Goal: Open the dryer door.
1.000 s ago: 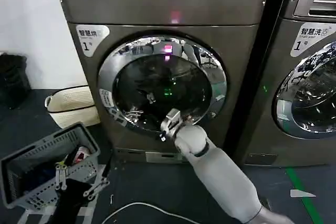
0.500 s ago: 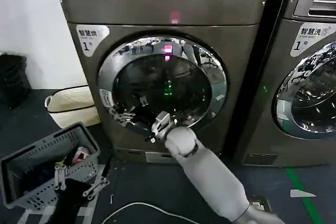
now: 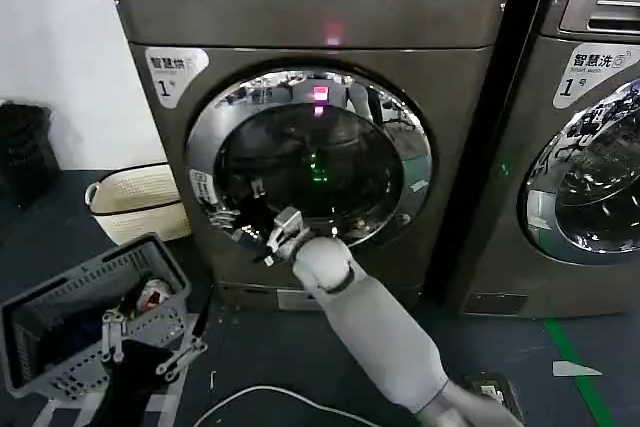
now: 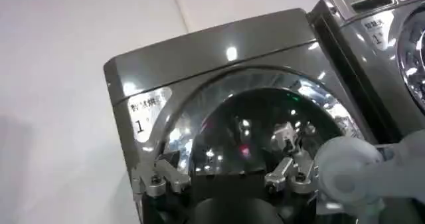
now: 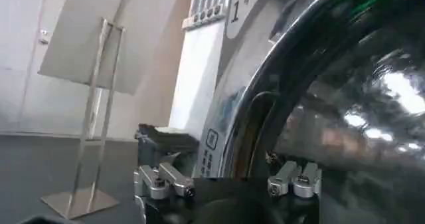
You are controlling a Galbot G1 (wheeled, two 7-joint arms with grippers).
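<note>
Dryer door (image 3: 310, 159), head view: it sits flush in the front of the bronze-grey machine (image 3: 300, 7), chrome ring all around, no gap visible at any edge, so you can count it as closed, task not yet done. Your right gripper (image 3: 272, 237) is at the lower-left part of the ring, near the recess, arm coming up from the lower right. It looks like the fingers are slightly apart w/ nothing pinched, but it is small here.

Left wrist view: you see the door from farther off, still seated in its frame. The left gripper (image 4: 226, 175) is spread, holding nothing, well apart from the machine; left arm seems idle.

Right wrist view: the right gripper fingers (image 5: 163, 179) are spread, empty, just beside the chrome rim and the dark handle slot (image 5: 249, 135) at its edge.

Left to do, I judge: hook the fingers into the slot, pull, swing the door out.
</note>
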